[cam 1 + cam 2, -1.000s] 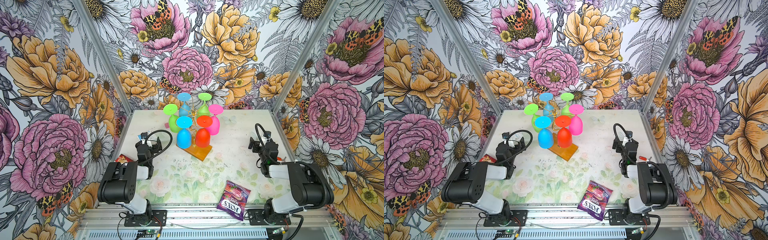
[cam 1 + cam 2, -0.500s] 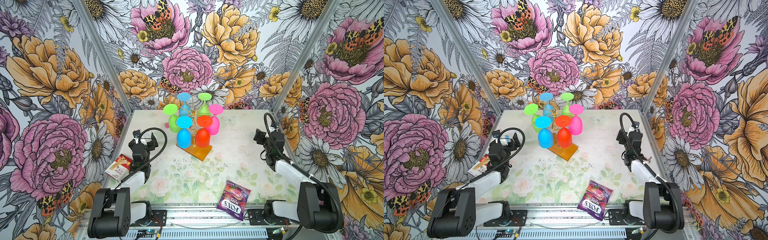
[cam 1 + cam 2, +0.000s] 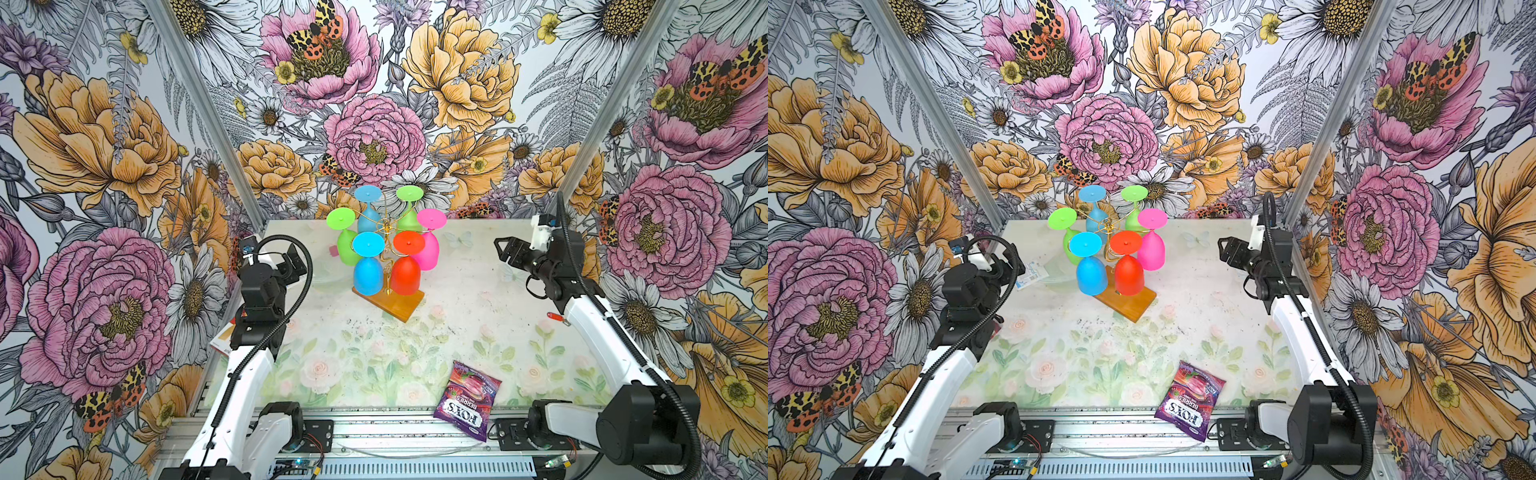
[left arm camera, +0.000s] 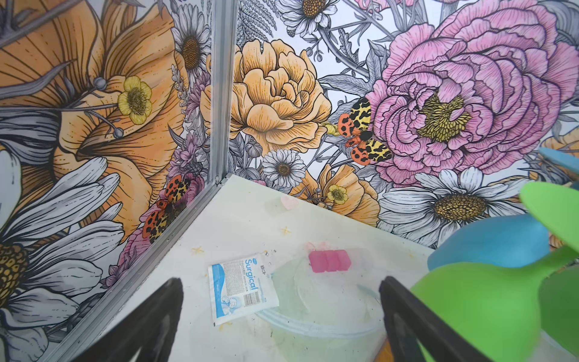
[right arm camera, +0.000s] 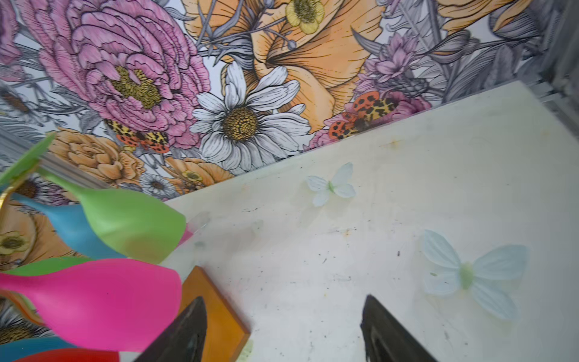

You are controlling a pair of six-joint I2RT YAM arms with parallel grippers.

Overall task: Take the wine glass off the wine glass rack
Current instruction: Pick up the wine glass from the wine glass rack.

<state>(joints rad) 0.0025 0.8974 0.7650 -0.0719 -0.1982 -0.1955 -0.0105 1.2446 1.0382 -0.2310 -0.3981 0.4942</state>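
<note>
The wine glass rack (image 3: 388, 249), gold wire on a honey-brown wooden base (image 3: 395, 305), stands at the back middle of the table in both top views. Several coloured wine glasses hang bowl-down on it, among them blue (image 3: 368, 278), red (image 3: 405, 274) and pink (image 3: 428, 251). My left gripper (image 3: 296, 264) hovers left of the rack, open and empty, close beside a green glass (image 4: 476, 307). To the right of the rack hangs my right gripper (image 3: 503, 249), open and empty, apart from the pink glass (image 5: 94, 297) and the base's corner (image 5: 216, 310).
A purple candy bag (image 3: 467, 399) lies at the table's front edge. A white-and-blue Surgical packet (image 4: 241, 288), a pink block (image 4: 329, 260) and a clear plastic dish (image 4: 313, 326) lie left of the rack. A small red item (image 3: 555, 316) sits by the right wall.
Both arms have unfolded from low near the front and reached up and back towards the rack. The right jaws have narrowed a little; the left ones stay wide.
</note>
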